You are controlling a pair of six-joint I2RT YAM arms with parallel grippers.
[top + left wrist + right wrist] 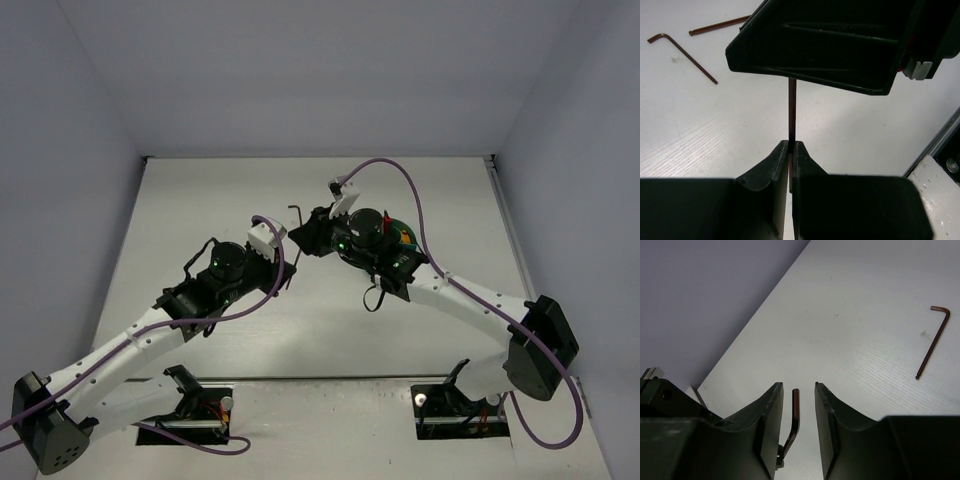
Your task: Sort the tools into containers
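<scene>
My left gripper (pixel 791 142) is shut on a thin dark hex key (pixel 792 110) and holds it above the table. My right gripper (pixel 799 385) is open, its jaws on either side of that key's bent end (pixel 796 410) without touching it. In the top view the two grippers, left (pixel 284 252) and right (pixel 306 236), meet at the table's middle. The teal tub (pixel 408 228) is mostly hidden under the right arm, and red and orange tool parts show in it. Two more hex keys (pixel 682 55) (pixel 720 26) lie on the table.
One loose hex key lies on the table beyond the grippers (pixel 297 215) and shows in the right wrist view (pixel 935 340). The right gripper's body (pixel 830 45) hangs close over the left gripper. Grey walls enclose the white table (pixel 200 200) on three sides.
</scene>
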